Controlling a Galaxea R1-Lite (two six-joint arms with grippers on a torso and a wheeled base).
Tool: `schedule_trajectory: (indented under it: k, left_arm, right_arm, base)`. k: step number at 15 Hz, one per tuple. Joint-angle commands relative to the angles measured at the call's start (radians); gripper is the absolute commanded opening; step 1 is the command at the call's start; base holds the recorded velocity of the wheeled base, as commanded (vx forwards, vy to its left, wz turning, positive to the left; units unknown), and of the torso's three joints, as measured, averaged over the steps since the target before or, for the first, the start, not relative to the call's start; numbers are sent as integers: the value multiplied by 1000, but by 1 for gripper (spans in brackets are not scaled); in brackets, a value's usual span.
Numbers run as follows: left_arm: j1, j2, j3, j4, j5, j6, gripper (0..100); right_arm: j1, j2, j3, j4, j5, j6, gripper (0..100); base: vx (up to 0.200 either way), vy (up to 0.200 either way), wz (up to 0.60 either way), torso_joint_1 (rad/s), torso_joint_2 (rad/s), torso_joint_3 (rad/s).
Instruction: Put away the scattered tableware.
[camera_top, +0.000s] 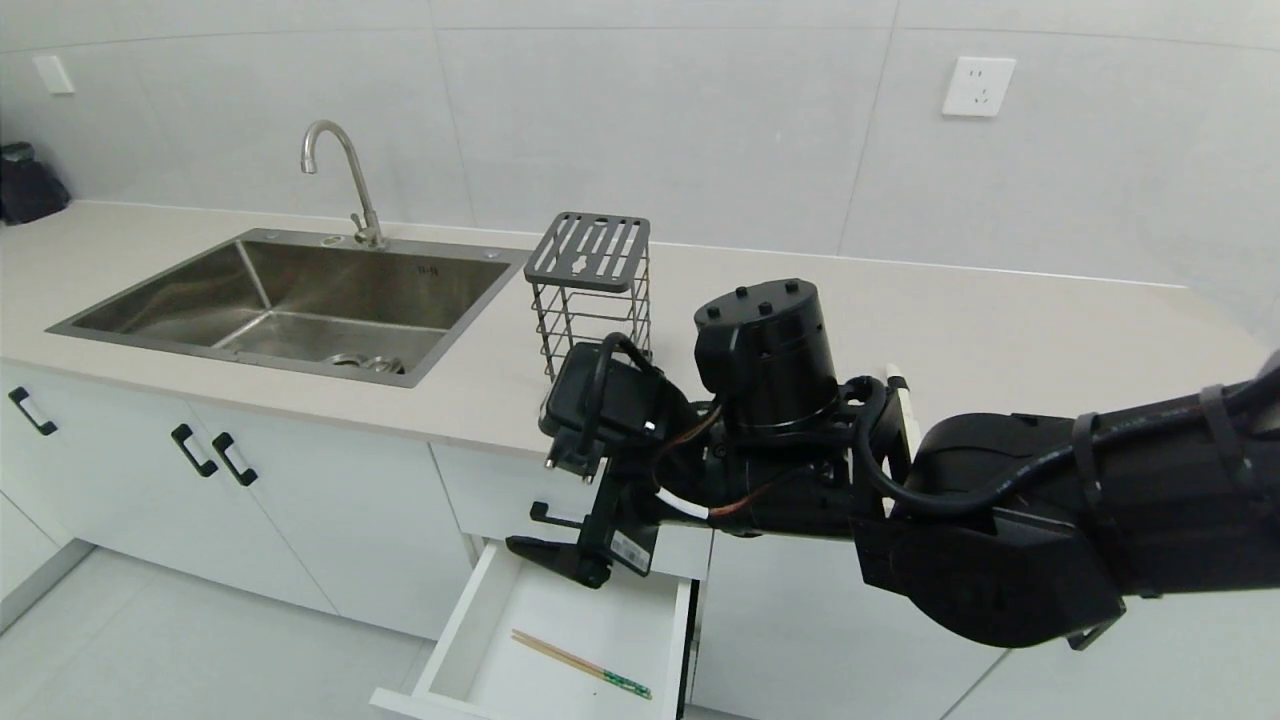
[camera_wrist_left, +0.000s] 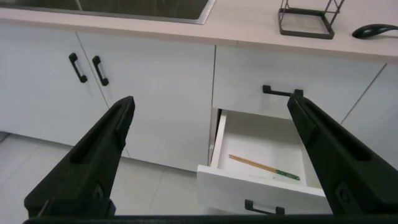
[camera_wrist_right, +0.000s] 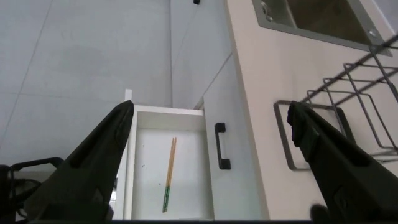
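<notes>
My right gripper (camera_top: 565, 560) (camera_wrist_right: 211, 168) hangs just above the one open drawer (camera_top: 480, 640) (camera_wrist_right: 143, 162), jaws spread wide and nothing in them. Left gripper (camera_wrist_left: 211, 162) is the same deal: two fingers far apart, empty, out in front of the cabinets and facing that drawer (camera_wrist_left: 261, 140) from farther back.

In the drawer there's one pair of chopsticks (camera_top: 580, 664) (camera_wrist_left: 264, 167) (camera_wrist_right: 169, 171), so two sticks, lying flat side by side on the white bottom, with green ends. They sit a bit on the diagonal, clear of the drawer walls as far as I can see.

Directly above is one shut drawer with a single black handle (camera_wrist_left: 280, 92). On the counter (camera_top: 1000, 320) over that stands one wire rack (camera_top: 590, 290) (camera_wrist_left: 305, 18) (camera_wrist_right: 348, 99), upright, with a slotted dark top. Next to it, from the left wrist camera, lies one dark spoon-like thing (camera_wrist_left: 376, 30); can't tell exactly what it is.

Farther along on my left: one steel sink (camera_top: 300, 300) with one tap (camera_top: 340, 180).
</notes>
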Motion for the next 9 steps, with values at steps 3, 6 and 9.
schedule_trajectory:
  k: [3,6,9]
  left_arm:
    - [0,1,0,0,0,0,100]
    - [0,1,0,0,0,0,100]
    - [0,1,0,0,0,0,100]
  right_arm:
    - [-5,14,-6,-6,0,1,100]
    - [-7,7,-3,33,0,0,100]
    - [-13,-1,13,34,0,0,100]
  base:
    - [0,0,0,31,-55,-28]
    - [0,0,0,0,0,0]
    - [0,0,0,0,0,0]
